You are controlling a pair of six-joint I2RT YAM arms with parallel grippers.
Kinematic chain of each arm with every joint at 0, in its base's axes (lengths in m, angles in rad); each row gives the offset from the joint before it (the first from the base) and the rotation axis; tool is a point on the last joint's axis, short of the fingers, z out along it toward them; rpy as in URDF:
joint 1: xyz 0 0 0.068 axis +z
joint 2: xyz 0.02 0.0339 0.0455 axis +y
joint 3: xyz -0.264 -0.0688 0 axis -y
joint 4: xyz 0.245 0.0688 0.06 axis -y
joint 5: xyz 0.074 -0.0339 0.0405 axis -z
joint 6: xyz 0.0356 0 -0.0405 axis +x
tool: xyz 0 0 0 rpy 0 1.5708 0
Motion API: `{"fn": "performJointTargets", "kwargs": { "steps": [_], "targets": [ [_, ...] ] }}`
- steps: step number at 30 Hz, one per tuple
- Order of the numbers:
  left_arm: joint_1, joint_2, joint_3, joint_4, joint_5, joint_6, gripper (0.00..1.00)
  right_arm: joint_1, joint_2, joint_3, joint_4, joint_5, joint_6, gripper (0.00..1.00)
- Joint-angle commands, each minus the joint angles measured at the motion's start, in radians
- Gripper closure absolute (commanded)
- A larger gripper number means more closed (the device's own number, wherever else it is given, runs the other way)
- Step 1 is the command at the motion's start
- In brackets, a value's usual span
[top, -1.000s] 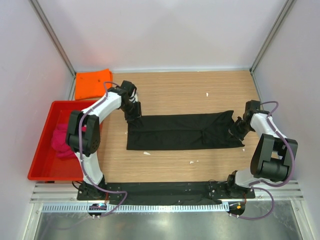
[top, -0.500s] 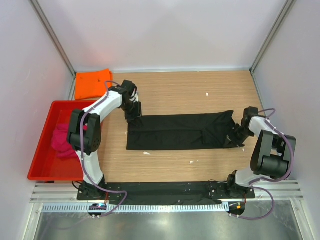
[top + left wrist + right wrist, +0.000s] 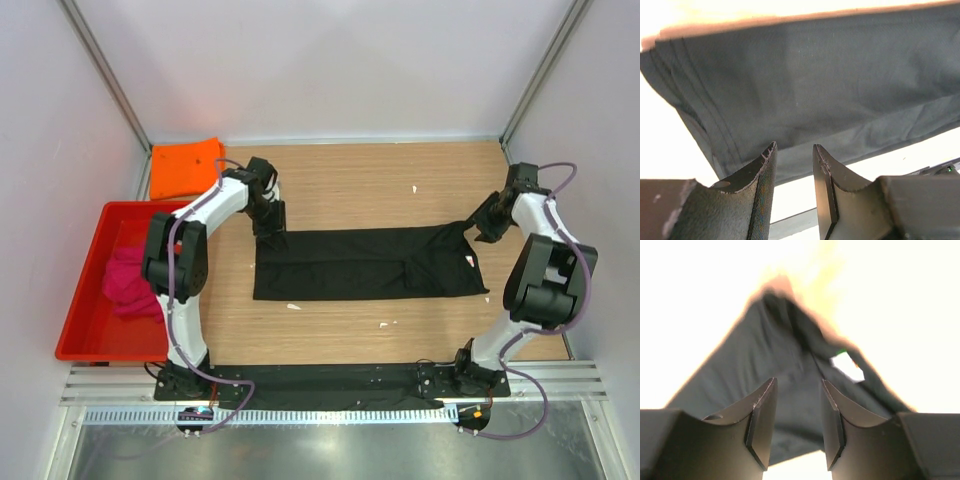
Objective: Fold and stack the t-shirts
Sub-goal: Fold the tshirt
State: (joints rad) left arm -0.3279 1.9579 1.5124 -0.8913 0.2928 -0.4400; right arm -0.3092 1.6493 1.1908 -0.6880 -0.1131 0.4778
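The black t-shirt (image 3: 360,262) lies in the middle of the table, folded into a long flat strip, with its white tag (image 3: 470,260) showing near the right end. My left gripper (image 3: 268,224) stands over its far left corner, and in the left wrist view it (image 3: 793,150) is open with nothing between its fingers. My right gripper (image 3: 480,224) is at the far right corner, opening (image 3: 798,382) just above the black cloth (image 3: 785,365) and holding nothing. The orange t-shirt (image 3: 185,166) lies folded at the far left. The pink t-shirt (image 3: 125,280) sits crumpled in the tray.
The red plastic tray (image 3: 78,320) stands along the left edge of the table. A few small white scraps (image 3: 415,188) lie on the wood. Grey walls close in the left, right and far sides.
My right gripper has begun to open, let go of the shirt's right end and moved toward the far right corner. The shirt's right end now lies flat. The left arm has barely moved.
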Motion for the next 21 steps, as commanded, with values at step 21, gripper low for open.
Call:
{"fn": "performJointTargets", "kwargs": {
  "steps": [21],
  "targets": [
    [0.118, 0.225, 0.141, 0.031, 0.049, -0.077, 0.62, -0.013, 0.291, 0.161, 0.134, -0.017, -0.015, 0.84]
  ]
}}
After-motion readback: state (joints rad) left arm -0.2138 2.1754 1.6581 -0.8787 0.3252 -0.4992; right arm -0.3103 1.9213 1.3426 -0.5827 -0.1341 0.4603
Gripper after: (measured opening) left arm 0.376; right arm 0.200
